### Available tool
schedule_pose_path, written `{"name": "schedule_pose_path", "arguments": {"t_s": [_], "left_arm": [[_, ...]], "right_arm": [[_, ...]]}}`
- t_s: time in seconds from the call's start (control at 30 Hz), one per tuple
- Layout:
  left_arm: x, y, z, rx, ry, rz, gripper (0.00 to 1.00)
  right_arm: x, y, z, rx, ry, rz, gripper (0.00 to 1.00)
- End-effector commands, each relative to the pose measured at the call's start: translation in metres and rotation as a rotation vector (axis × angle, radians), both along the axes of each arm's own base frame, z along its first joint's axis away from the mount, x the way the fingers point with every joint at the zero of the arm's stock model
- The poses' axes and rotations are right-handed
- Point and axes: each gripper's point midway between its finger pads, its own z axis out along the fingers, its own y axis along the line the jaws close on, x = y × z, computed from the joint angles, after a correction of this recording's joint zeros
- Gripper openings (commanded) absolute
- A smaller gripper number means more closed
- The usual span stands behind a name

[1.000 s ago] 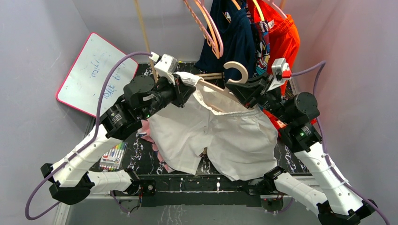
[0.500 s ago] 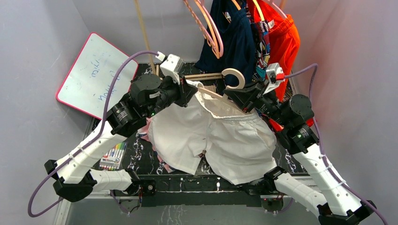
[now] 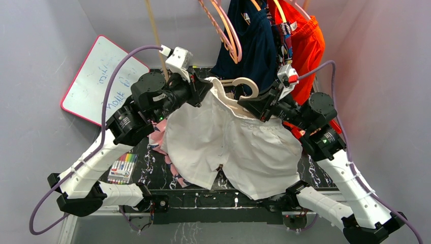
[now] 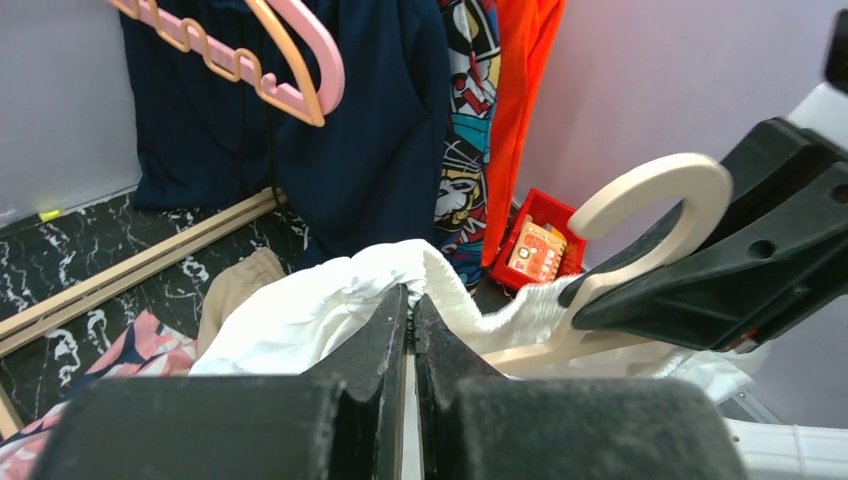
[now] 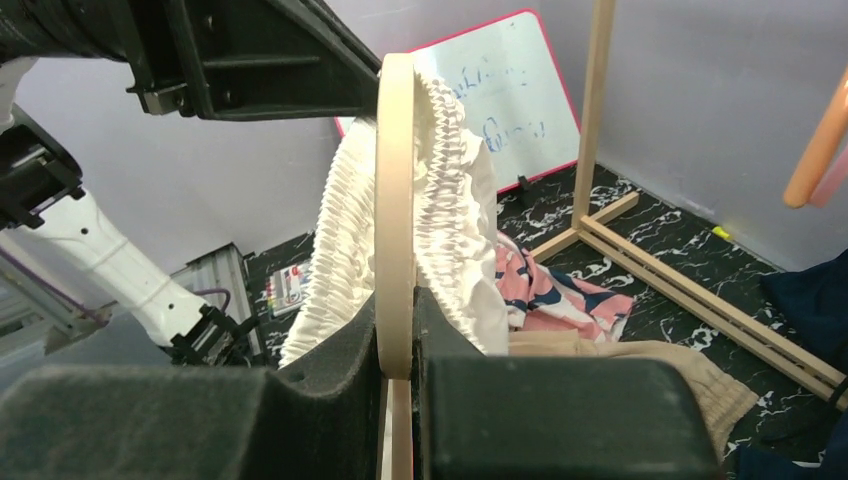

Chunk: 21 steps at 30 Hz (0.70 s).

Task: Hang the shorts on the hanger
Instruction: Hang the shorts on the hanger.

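The white shorts [image 3: 239,147] hang in the air between both arms, waistband up. My left gripper [image 3: 206,87] is shut on the left end of the gathered waistband [image 4: 455,290]. My right gripper [image 3: 244,101] is shut on the pale beige hanger [image 3: 247,84], whose hook points up. In the right wrist view the hanger [image 5: 396,200] runs edge-on between the jaws, with the elastic waistband [image 5: 445,190] draped over both sides of it. The hanger's hook [image 4: 650,200] shows in the left wrist view, close to the right of my left gripper [image 4: 410,300].
A rack at the back holds pink hangers [image 3: 223,30], a navy garment [image 3: 254,40] and an orange one [image 3: 305,35]. A whiteboard [image 3: 99,81] leans left. A marker pack [image 3: 123,169], pink patterned garment [image 5: 560,290], tan shorts [image 5: 640,365] and red box [image 4: 540,245] lie on the table.
The left gripper has risen and the right one has gone down. The right gripper has brought the hanger further left, and the waistband now sits over it.
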Motion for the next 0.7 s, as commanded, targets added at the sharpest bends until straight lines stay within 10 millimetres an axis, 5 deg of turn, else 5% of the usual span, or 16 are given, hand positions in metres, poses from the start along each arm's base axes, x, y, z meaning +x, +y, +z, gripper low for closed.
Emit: {"name": "schedule_pose_path", "arguments": {"t_s": [0.0,0.13,0.43,0.57,0.67], "left_arm": [[-0.011,-0.006,0.03,-0.076,-0.054,-0.069,0.0],[-0.019,-0.021,0.003,-0.056,0.029,-0.144,0.0],[-0.029,0.0,-0.021,-0.038,0.078,-0.103,0.0],[-0.034,0.009,-0.009,-0.045,0.043,-0.104,0.62],[-0.039,0.02,0.004,-0.042,0.001,-0.095,0.81]], "right_arm": [[-0.013,0.002,0.021,0.03,-0.058,0.054,0.0],[-0.009,-0.012,0.043,0.138,-0.119,-0.039,0.0],[-0.008,-0.03,0.07,0.224,-0.184,-0.133,0.0],[-0.013,-0.027,0.071,0.213,-0.186,-0.101,0.0],[-0.017,-0.029,0.069,0.199,-0.183,-0.095,0.0]]}}
